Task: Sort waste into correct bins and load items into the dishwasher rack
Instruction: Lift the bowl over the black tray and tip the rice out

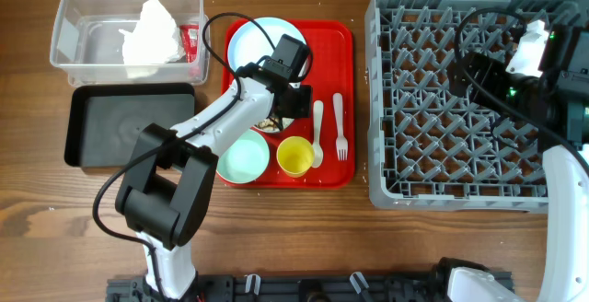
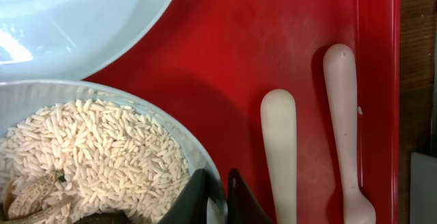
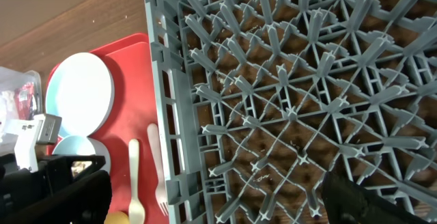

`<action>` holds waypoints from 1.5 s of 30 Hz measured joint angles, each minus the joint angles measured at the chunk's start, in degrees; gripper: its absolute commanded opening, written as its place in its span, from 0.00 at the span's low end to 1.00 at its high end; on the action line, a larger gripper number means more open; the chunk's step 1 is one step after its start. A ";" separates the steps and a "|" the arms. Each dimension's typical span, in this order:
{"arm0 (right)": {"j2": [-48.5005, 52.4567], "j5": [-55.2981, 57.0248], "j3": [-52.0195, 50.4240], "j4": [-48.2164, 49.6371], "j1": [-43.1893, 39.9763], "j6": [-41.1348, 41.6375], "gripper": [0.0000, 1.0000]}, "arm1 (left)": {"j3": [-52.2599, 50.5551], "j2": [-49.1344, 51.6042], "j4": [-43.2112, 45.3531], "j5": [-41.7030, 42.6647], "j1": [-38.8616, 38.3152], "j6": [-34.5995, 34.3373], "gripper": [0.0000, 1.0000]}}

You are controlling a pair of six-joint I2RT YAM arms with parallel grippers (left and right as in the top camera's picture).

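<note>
The left fingers [image 2: 193, 198] are clamped on the rim of the white bowl [image 2: 179, 132] on the red tray [image 2: 273, 39], presumably so that its food scraps [image 2: 95, 149] can be tipped out as waste, while the right fingers [image 3: 349, 198], held over the dishwasher rack [image 3: 287, 80], are wide apart.

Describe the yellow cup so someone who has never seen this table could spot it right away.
Find the flat red tray in the middle of the table, just left of the big grey dishwasher rack. At the tray's edge nearest the robot, the small yellow cup stands between the teal bowl and the white spoon. It is the only yellow thing there.
</note>
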 measured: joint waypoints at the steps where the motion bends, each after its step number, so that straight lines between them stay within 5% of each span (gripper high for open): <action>1: 0.02 0.00 0.00 -0.02 0.00 0.11 1.00 | 0.00 0.00 0.00 -0.11 0.00 -0.09 0.19; 7: 0.02 0.00 0.00 -0.33 0.00 0.20 1.00 | 0.00 1.07 0.00 -0.66 -0.02 0.00 0.18; 13: 0.02 0.00 0.00 -0.48 0.00 0.20 1.00 | -0.07 1.16 -0.02 -0.68 -0.11 -0.02 0.04; 27: 0.02 0.00 0.00 -0.96 0.00 0.20 0.99 | 1.44 -1.66 -4.68 -2.71 -0.26 0.00 0.04; 35: 0.02 0.00 0.00 -1.07 0.00 0.20 1.00 | 3.93 -11.43 -9.11 -0.87 0.31 -0.02 0.04; 45: 0.02 0.00 0.00 -1.05 0.00 0.20 0.99 | 4.22 -19.08 -17.79 9.40 16.74 -0.90 0.04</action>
